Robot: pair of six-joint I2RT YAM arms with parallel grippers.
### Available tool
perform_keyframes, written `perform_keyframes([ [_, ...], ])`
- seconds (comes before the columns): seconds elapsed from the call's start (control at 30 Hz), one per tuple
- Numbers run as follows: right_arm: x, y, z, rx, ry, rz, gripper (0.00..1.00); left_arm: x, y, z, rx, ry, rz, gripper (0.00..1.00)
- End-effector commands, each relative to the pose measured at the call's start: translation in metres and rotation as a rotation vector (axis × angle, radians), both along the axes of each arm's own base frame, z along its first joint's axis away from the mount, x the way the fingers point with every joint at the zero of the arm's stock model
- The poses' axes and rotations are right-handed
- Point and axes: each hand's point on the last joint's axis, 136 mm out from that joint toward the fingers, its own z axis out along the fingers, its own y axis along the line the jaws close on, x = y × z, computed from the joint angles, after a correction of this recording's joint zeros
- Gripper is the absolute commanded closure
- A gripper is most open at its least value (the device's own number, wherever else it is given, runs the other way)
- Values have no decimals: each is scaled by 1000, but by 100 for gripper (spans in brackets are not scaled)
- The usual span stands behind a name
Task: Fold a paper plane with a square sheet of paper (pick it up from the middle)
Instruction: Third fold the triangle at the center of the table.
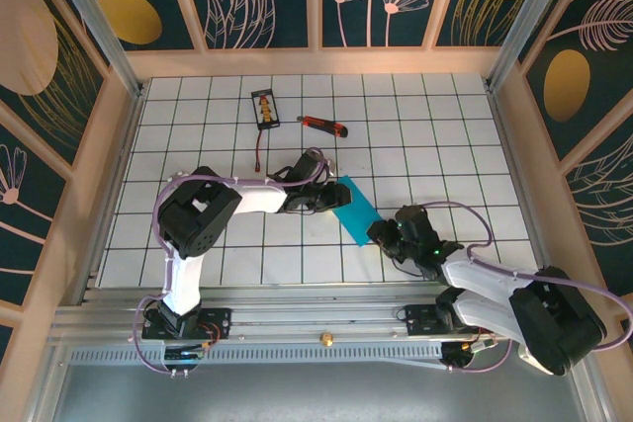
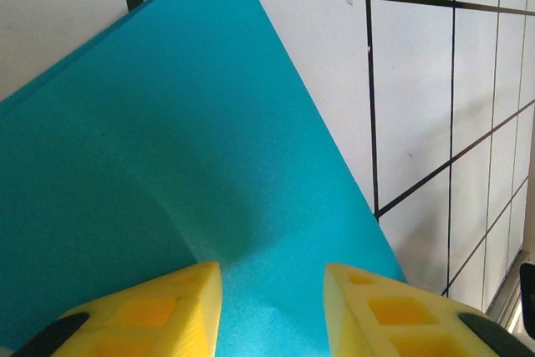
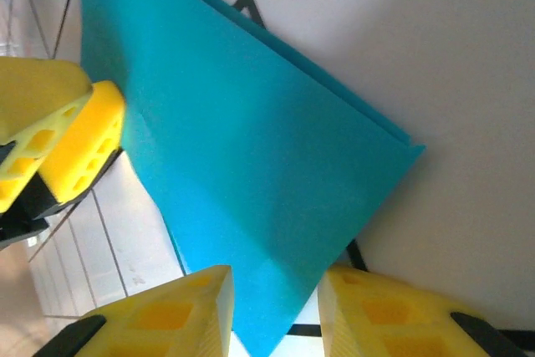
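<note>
The square sheet of paper [image 1: 356,210] is cyan-blue and folded into a narrower layered shape, lying slantwise on the white grid table [image 1: 445,145] near the middle. My left gripper [image 1: 333,196] is at its upper left edge. In the left wrist view the paper [image 2: 209,165] runs under and between the open yellow fingers of the left gripper [image 2: 273,307]. My right gripper [image 1: 380,232] is at the paper's lower right end. In the right wrist view a corner of the paper [image 3: 251,148] lies between the parted fingers of the right gripper [image 3: 276,315], and the left gripper's fingers [image 3: 75,135] sit at the far edge.
A red-and-black utility knife [image 1: 323,126] lies at the back of the table. Left of it is a small black-and-orange object [image 1: 264,109] with a red cord. Wooden walls [image 1: 119,145] bound the table on three sides, and a metal rail [image 1: 326,328] runs along the near edge.
</note>
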Motion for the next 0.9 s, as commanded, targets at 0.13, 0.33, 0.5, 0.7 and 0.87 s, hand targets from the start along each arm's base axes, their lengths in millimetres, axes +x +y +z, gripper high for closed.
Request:
perform_keyframes([
  [0.13, 13, 7, 19, 88, -79, -19, 67, -9, 5, -20, 32, 28, -23, 62],
  [0.33, 12, 4, 23, 97, -94, -34, 67, -9, 5, -21, 36, 27, -25, 62],
  [0.5, 12, 1, 24, 94, -85, -50, 70, -7, 5, -20, 39, 21, -25, 62],
  [0.7, 12, 3, 24, 123, -38, -85, 79, -6, 5, -19, 40, 17, -24, 62],
  [0.87, 5, -3, 16, 157, 58, -167, 91, -1, 0, -3, 12, -29, -31, 58],
])
